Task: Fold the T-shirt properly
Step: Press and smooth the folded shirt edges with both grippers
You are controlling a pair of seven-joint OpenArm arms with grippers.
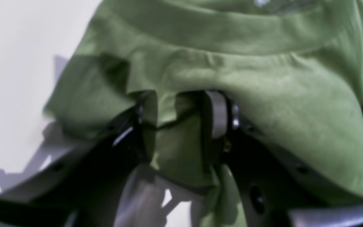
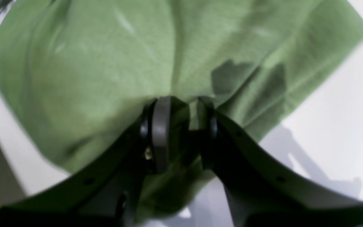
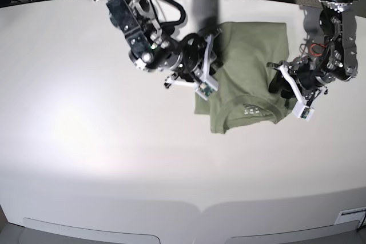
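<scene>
The collar end of the T-shirt (image 3: 246,84) lay nearest; left gripper (image 1: 181,116) and right gripper (image 2: 181,123) each pinched a side edge, probably for folding.

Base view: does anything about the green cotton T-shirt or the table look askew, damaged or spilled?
Nothing is damaged or spilled. The green cotton T-shirt lies partly folded and wrinkled on the white table, collar toward the camera. The left gripper and right gripper each pinch a side edge, as expected mid-fold.
</scene>
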